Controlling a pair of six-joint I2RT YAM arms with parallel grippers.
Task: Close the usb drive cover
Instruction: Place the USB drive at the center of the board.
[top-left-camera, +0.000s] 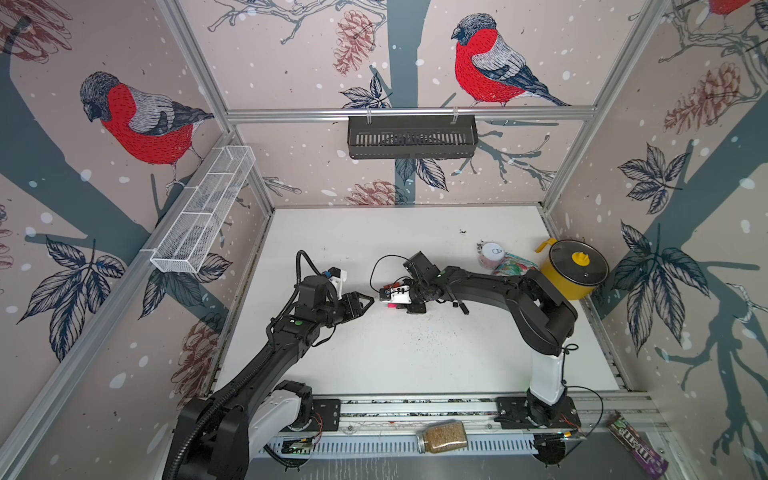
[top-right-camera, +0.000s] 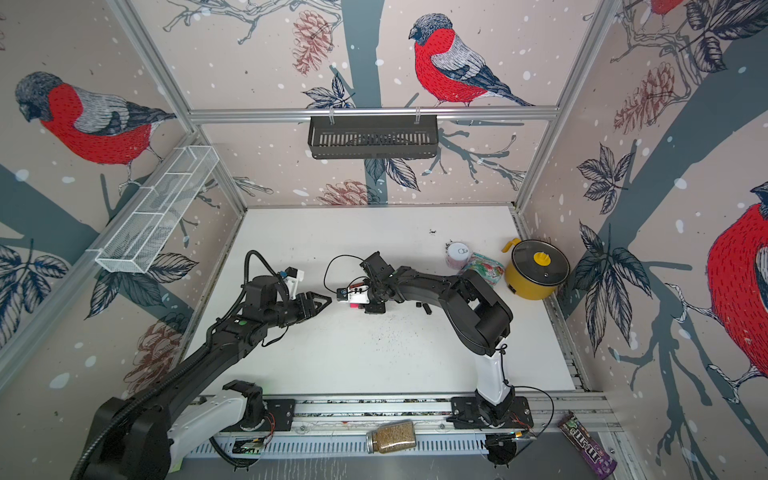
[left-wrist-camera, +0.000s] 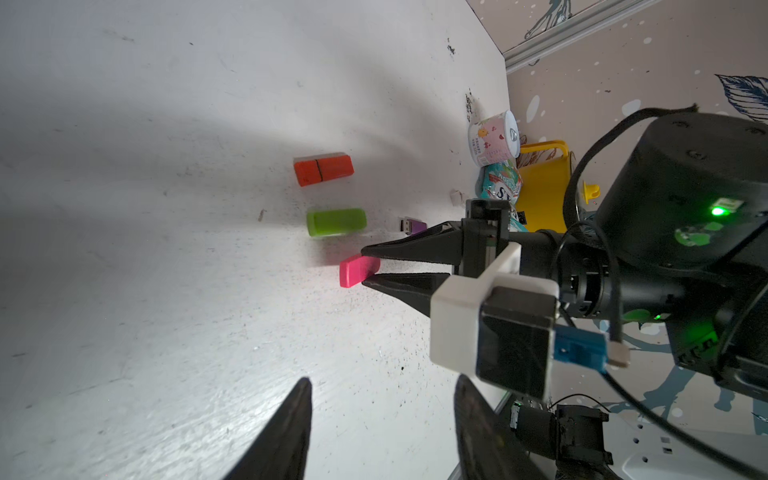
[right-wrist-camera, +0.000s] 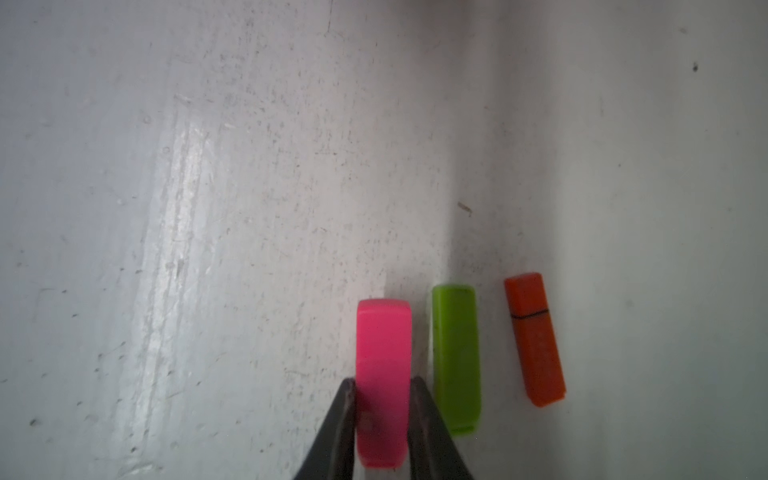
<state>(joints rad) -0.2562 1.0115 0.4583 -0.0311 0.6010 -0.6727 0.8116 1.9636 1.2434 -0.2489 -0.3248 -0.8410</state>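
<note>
My right gripper (right-wrist-camera: 382, 384) is shut on a pink usb drive (right-wrist-camera: 384, 374), one finger on each long side, with the drive's rounded end sticking out past the fingertips just above the white table (top-left-camera: 374, 357). I can see no gap between its cover and body. In the left wrist view the same pink usb drive (left-wrist-camera: 357, 270) sits between the right gripper's fingertips (left-wrist-camera: 368, 250). My left gripper (left-wrist-camera: 383, 382) is open and empty, a short way from the drive's free end. In a top view the left gripper (top-left-camera: 368, 302) points at the pink drive (top-left-camera: 391, 305).
A green drive (right-wrist-camera: 456, 357) and an orange drive (right-wrist-camera: 535, 338) lie beside the pink one. A purple drive (left-wrist-camera: 413, 225) with a bare plug lies further back. A can (top-left-camera: 492, 253), snack bag (top-left-camera: 513, 266) and yellow pot (top-left-camera: 575, 268) stand at the right. A jar (top-left-camera: 442, 436) lies at the front rail.
</note>
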